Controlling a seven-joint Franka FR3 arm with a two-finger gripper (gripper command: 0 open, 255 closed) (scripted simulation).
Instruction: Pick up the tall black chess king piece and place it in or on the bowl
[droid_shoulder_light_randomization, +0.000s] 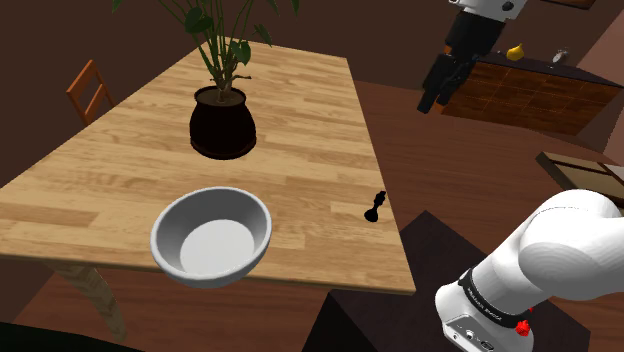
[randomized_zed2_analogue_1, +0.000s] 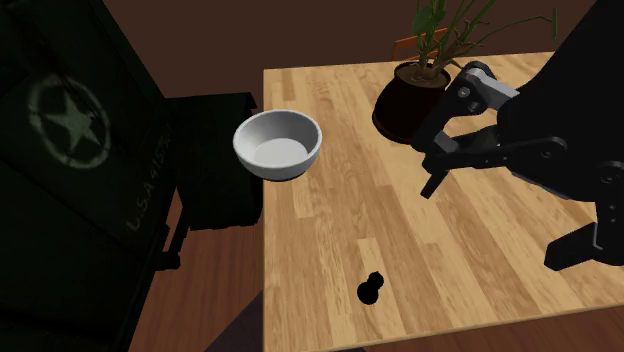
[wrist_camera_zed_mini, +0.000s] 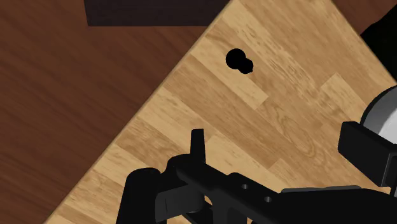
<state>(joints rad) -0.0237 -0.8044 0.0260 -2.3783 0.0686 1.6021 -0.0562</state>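
Nothing is done yet. My gripper (droid_shoulder_light_randomization: 437, 97) hangs high over the table (droid_shoulder_light_randomization: 290, 110), jaws spread apart and empty. The king (droid_shoulder_light_randomization: 375, 207) stands near the table edge by my stand, well apart from the bowl (droid_shoulder_light_randomization: 212, 193), which overhangs another edge. Left, I judge: drop over the king, grip, lift, carry it to the bowl.

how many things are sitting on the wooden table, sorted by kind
black chess king piece: 1
round grey bowl: 1
green plant in a dark round pot: 1
total: 3
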